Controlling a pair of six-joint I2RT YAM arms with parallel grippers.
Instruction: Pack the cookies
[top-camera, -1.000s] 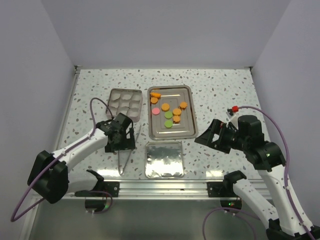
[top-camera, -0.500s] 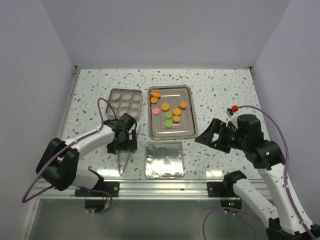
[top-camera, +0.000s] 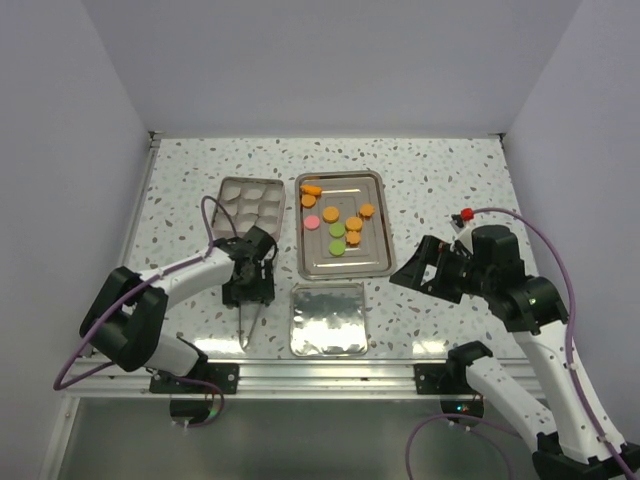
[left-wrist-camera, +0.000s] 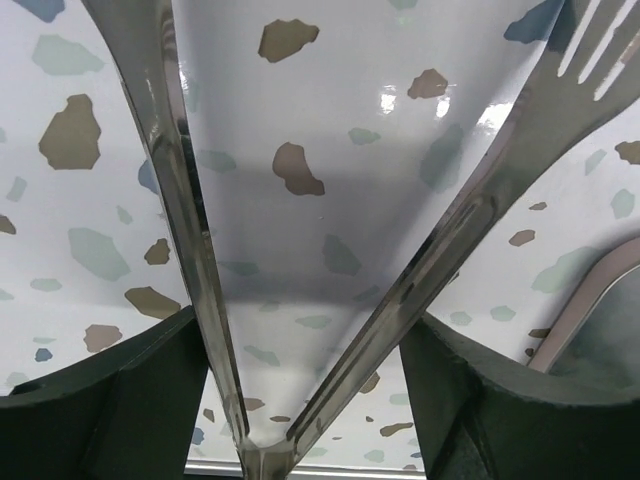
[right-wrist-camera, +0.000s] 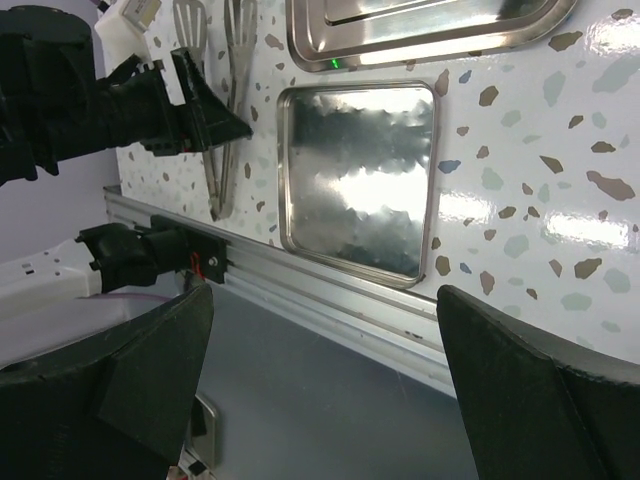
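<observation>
The cookies (top-camera: 340, 226) lie loose on the steel tray (top-camera: 341, 271) in the middle of the counter (top-camera: 440, 170), beyond and to the right of the tongs (top-camera: 246, 320), whose long axis runs near to far, hinge toward the arms' bases, tips toward the compartment box (top-camera: 250, 203). We see the left tool (top-camera: 250, 287) astride both blades, jaws wide and close against them, though we cannot tell whether it grips yet. The right tool (top-camera: 418, 272) hangs wide and empty right of the tray, well apart from the tongs.

Polished metal tongs (left-wrist-camera: 440, 260), glossy speckled table top (left-wrist-camera: 330, 130), shiny metal tray (top-camera: 341, 274), matt black plastic jaws on left gripper (left-wrist-camera: 300, 335)
</observation>
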